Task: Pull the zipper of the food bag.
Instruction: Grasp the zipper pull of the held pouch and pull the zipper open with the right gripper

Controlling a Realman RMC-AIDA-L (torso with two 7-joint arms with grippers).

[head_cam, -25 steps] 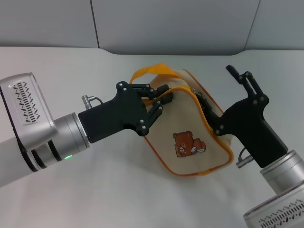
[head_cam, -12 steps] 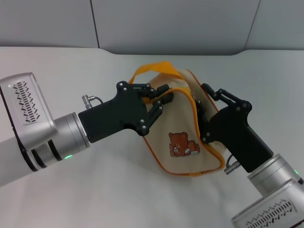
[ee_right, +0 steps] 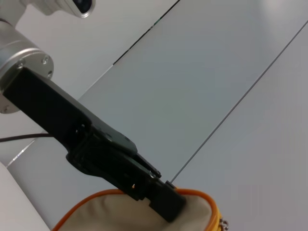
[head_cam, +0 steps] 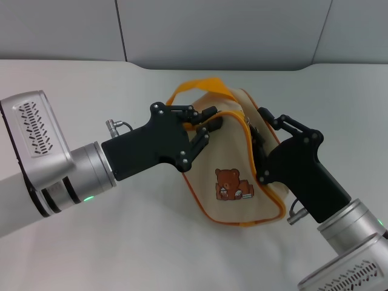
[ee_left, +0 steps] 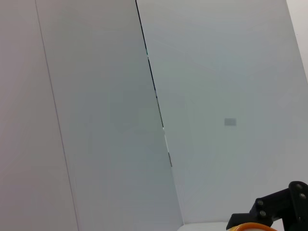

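The beige food bag (head_cam: 233, 160) with orange piping and a bear patch (head_cam: 233, 184) stands tilted on the white table (head_cam: 91, 85). Its orange strap loop (head_cam: 194, 91) arches at the back. My left gripper (head_cam: 206, 128) is shut on the bag's upper left corner. My right gripper (head_cam: 257, 130) is partly closed around the zip line along the bag's orange-trimmed right edge. The zipper pull is mostly hidden by its fingers (head_cam: 262, 115). The right wrist view shows the left gripper (ee_right: 163, 204) on the bag's top (ee_right: 139, 214) and a small metal bit of the zipper (ee_right: 222, 223).
A grey panelled wall (head_cam: 230, 30) runs behind the table. The left wrist view shows that wall (ee_left: 96, 120), with part of the right gripper (ee_left: 284, 204) and a sliver of the orange strap (ee_left: 250, 226) at one corner.
A second ago my right gripper was open beside the bag's right edge. It moved in and partly closed around the zip edge, nudging the bag slightly left. Since half a second ago, almost nothing moved.
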